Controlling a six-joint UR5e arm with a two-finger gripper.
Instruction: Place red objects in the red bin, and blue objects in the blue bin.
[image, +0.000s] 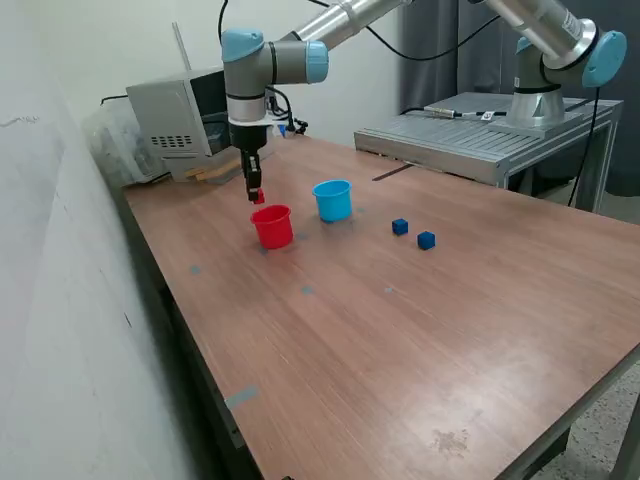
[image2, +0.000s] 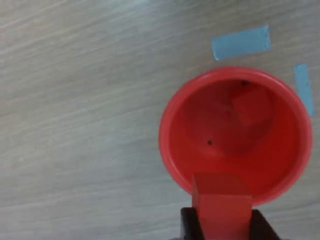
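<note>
Gripping a red cube (image2: 221, 204) between its two dark fingers, the gripper (image: 256, 196) hangs just above the rim of the red cup (image: 272, 226); the jaws are closed only as far as the cube's width, pressing its two sides. Looking down from the wrist, the held cube sits over the cup's edge, and a second red cube (image2: 252, 107) already lies tilted on the cup's floor. Outward from the red cup, the light-blue cup (image: 333, 200) stands upright just beside it at about two o'clock in the exterior view, the two apart. Farther out at three o'clock, two dark-blue cubes (image: 400, 227) (image: 427, 240) rest on the wooden table (image: 420, 350), near each other but not touching. Strips of blue tape (image2: 241, 42) are stuck to the tabletop just beside the red cup.
</note>
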